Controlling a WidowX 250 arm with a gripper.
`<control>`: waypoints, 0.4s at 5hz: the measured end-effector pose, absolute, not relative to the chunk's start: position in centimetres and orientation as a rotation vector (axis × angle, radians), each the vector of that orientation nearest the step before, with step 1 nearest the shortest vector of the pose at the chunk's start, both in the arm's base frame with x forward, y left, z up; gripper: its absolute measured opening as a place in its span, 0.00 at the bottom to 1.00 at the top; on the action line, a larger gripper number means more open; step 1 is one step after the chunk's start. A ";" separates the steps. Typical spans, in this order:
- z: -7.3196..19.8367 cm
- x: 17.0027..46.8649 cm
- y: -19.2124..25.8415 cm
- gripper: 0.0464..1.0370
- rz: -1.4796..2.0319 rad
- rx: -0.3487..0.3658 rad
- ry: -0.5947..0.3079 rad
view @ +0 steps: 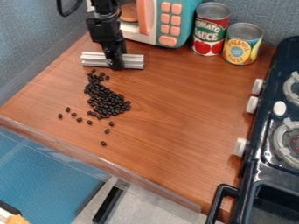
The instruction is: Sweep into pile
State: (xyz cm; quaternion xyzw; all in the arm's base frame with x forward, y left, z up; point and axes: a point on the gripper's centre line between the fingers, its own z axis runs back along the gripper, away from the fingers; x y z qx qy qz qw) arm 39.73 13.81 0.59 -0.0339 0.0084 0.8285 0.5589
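Note:
The gripper (116,65) hangs at the upper left of the wooden counter, shut on a silver-grey metal bar (133,61) that lies crosswise in its grasp, at or close to the counter surface. Just in front of the bar, dark beans (106,100) form an elongated heap that widens toward the front. Several loose beans are scattered to the left and front of the heap, one of them (103,143) farthest forward. A few more lie near the bar's lower edge.
Behind the bar stands a teal and orange toy microwave (176,22). A tomato sauce can (210,29) and a pineapple can (241,44) are at the back right. A black toy stove (262,153) borders the right side. The counter's front edge (105,163) has a clear strip.

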 end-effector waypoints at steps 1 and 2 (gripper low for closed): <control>0.6 38.2 14.4 0.35 1.999 -0.087 0.060; 0.8 36.9 14.7 0.35 2.027 -0.092 0.089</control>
